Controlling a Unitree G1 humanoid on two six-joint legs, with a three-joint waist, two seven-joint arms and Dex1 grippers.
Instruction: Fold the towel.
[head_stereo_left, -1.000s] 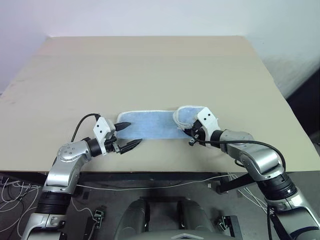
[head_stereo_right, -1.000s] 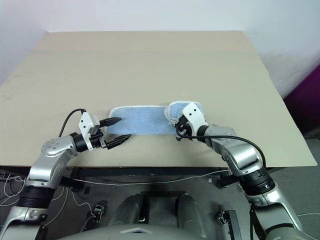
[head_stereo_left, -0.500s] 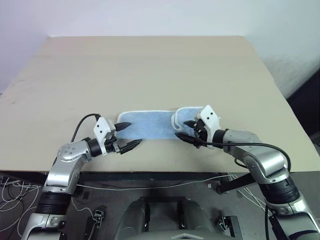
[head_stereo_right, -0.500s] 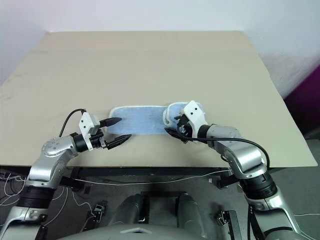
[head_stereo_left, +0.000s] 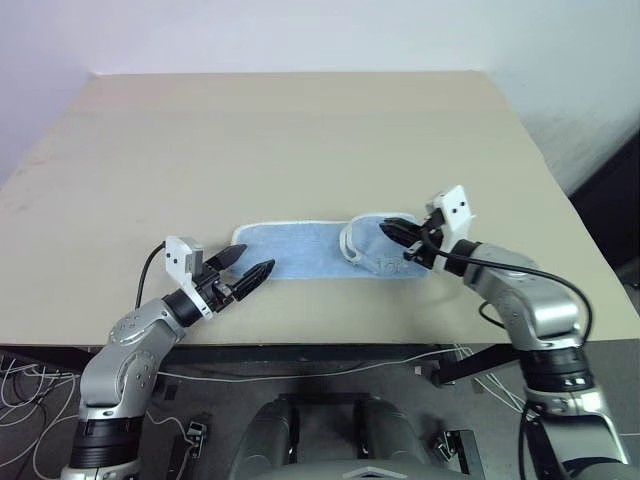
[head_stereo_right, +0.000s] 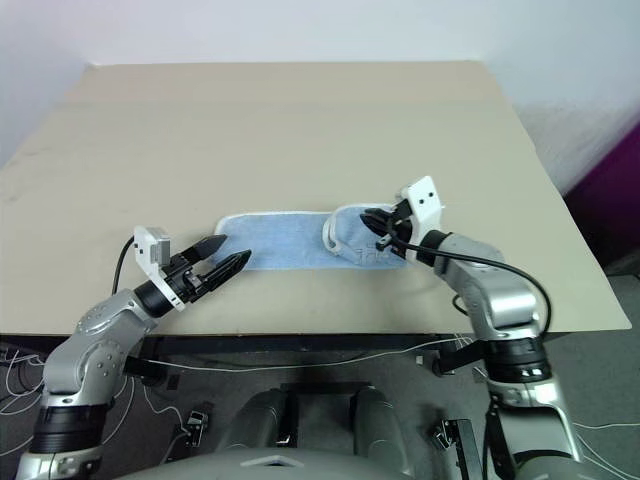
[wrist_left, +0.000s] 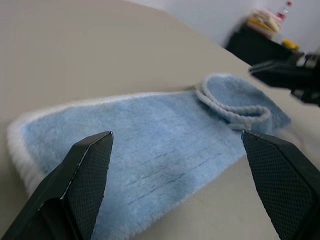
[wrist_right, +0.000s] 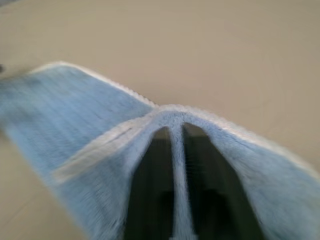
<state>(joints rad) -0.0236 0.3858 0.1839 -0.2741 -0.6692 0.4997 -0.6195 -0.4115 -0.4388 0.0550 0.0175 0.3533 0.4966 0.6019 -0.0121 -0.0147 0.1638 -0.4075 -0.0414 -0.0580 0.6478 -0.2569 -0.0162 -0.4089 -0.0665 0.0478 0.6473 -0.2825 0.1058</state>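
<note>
One fluffy blue terry towel (head_stereo_left: 300, 251), white corded hem, smooth beige table (head_stereo_left: 300, 130)

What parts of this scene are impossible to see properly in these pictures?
- Underside of the towel: it lies on the table.
- Towel's folded right end, head views: the right gripper covers part of it.
- Right wrist view: blurred cloth wraps the fingers.
- Left wrist view: background clutter too small and blurred to identify.

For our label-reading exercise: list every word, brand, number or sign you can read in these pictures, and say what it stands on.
None can be read. The towel's folded right end has faint letter-like marks, too unclear to read; the table and both grippers, left and right, carry no legible text. The distant items on a dark stand in the left wrist view are too blurred to read.
</note>
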